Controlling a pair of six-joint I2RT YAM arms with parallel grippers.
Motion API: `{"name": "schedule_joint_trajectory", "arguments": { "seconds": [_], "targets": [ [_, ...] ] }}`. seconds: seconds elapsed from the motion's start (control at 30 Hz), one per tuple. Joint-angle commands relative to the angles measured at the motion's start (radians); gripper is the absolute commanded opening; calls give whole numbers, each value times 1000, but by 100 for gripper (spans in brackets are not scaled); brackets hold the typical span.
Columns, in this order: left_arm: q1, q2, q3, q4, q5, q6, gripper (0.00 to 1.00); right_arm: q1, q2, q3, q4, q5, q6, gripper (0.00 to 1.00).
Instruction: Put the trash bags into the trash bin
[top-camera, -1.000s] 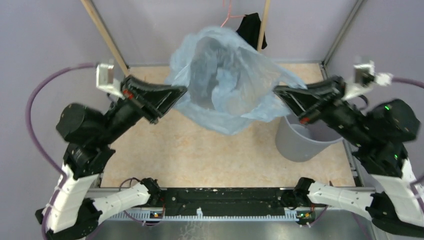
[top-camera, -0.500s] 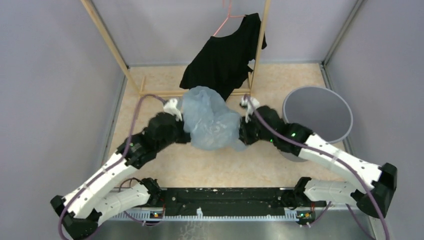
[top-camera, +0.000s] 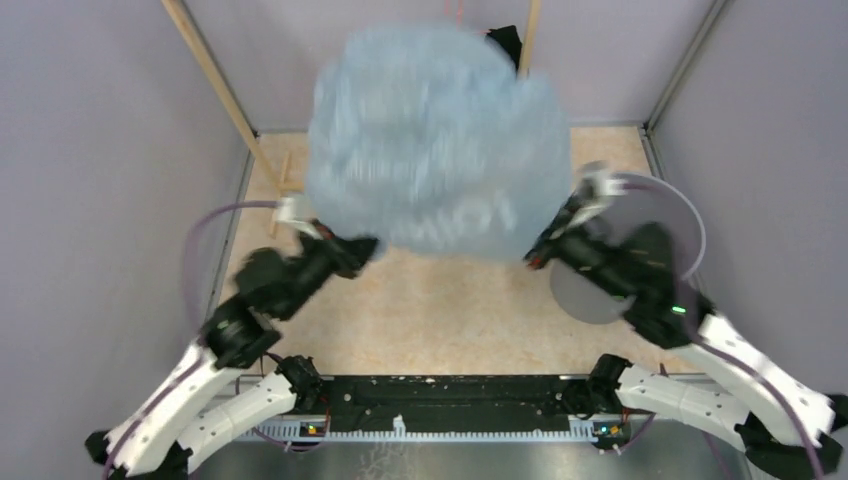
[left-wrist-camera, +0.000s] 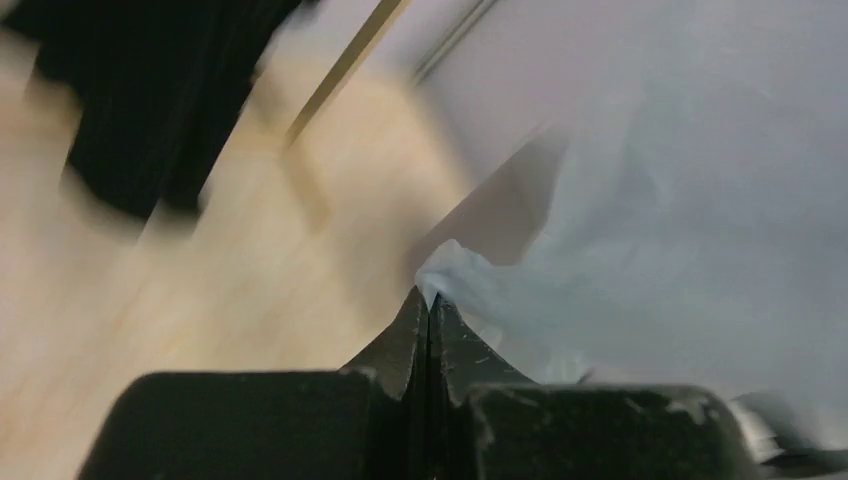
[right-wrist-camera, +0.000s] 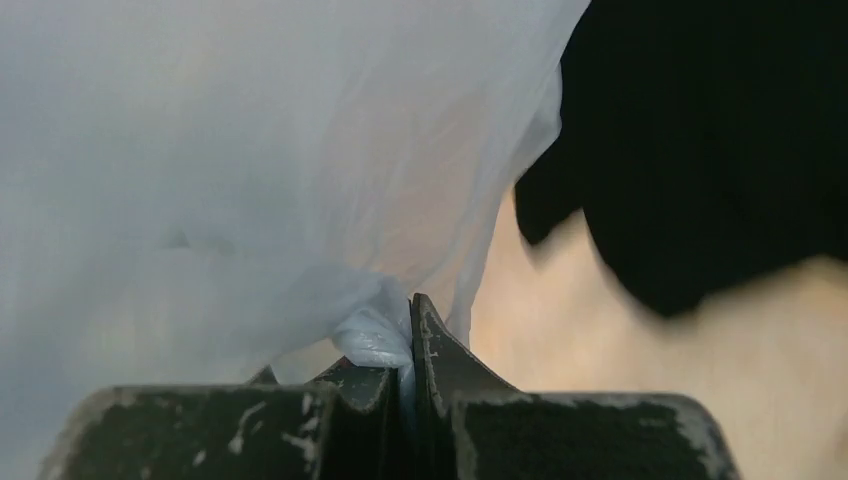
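The pale blue trash bag (top-camera: 435, 140) is puffed up and blurred, ballooning high over the middle of the table between both arms. My left gripper (top-camera: 368, 245) is shut on the bag's left edge; in the left wrist view its tips (left-wrist-camera: 430, 300) pinch a fold of the trash bag (left-wrist-camera: 700, 200). My right gripper (top-camera: 533, 258) is shut on the bag's right edge, with film (right-wrist-camera: 375, 335) bunched between its jaws (right-wrist-camera: 408, 305). The grey trash bin (top-camera: 670, 215) stands at the right, partly hidden behind the right arm.
A wooden rack (top-camera: 215, 80) stands at the back, with a black shirt (top-camera: 505, 40) mostly hidden by the bag; the shirt (right-wrist-camera: 720, 130) shows dark in the right wrist view. Purple-grey walls close in the sides.
The bag has gone from crumpled low between the grippers to billowed up large. Both grippers have dropped, then partly risen and drawn apart, still pinching its edges.
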Motion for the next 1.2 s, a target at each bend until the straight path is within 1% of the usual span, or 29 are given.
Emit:
{"name": "schedule_joint_trajectory", "arguments": {
  "seconds": [0.0,0.07,0.1,0.17,0.23,0.3,0.33,0.37,0.4,0.43,0.47,0.5,0.57,0.6,0.63,0.67,0.7,0.77,0.8,0.83,0.87,0.93,1.0,1.07,1.13,1.17],
  "targets": [
    [1,119,-279,-359,-39,-163,0,-5,197,-341,-178,-52,124,0],
    [1,92,-286,-373,-22,-159,0,-4,186,-350,-187,-64,133,0],
    [1,72,-262,-363,-22,-149,0,-5,172,-313,-203,-54,117,0],
    [1,49,-174,-273,-16,-86,0,-5,153,-183,-249,-22,65,0],
    [1,91,-12,-202,17,1,0,-5,170,9,-308,8,-1,0],
    [1,188,229,-221,77,79,0,-5,209,226,-368,-5,-57,0],
    [1,235,354,-239,141,114,0,-4,214,309,-382,-20,-72,0],
    [1,267,454,-256,196,128,0,-4,205,365,-378,-35,-81,0],
    [1,280,509,-245,234,132,0,-4,188,386,-357,-42,-86,0],
    [1,267,500,-212,250,136,0,-4,159,376,-328,-40,-89,0],
    [1,239,447,-165,236,133,0,-5,128,338,-296,-21,-90,0],
    [1,195,367,-141,182,120,0,-5,93,279,-260,6,-89,0],
    [0,102,145,-122,18,48,0,-4,51,132,-252,99,-49,0],
    [0,66,38,-158,-40,5,0,-4,48,49,-259,120,-24,0],
    [0,41,-56,-200,-66,-39,0,-5,53,-36,-264,121,6,0],
    [0,28,-139,-247,-73,-73,0,-5,69,-121,-267,108,48,0],
    [0,22,-213,-302,-71,-107,0,-5,89,-241,-256,78,91,0],
    [1,20,-313,-399,-65,-166,0,-4,125,-417,-169,-25,194,0],
    [1,16,-339,-426,-56,-172,0,-4,136,-485,-112,-85,234,0],
    [1,8,-346,-444,-50,-168,0,-4,143,-520,-65,-124,261,0],
    [1,-2,-332,-455,-53,-157,0,-4,143,-516,-57,-132,264,0],
    [1,-14,-242,-431,-60,-94,0,-6,130,-404,-134,-78,203,0],
    [1,6,-89,-359,-39,7,0,-6,131,-207,-230,-3,96,0],
    [1,69,114,-294,16,98,0,-6,150,30,-307,32,6,0],
    [1,145,322,-258,92,121,0,-5,169,221,-333,-11,-41,0],
    [1,168,390,-229,143,121,0,-6,167,277,-322,-41,-47,0]
  ]
}}
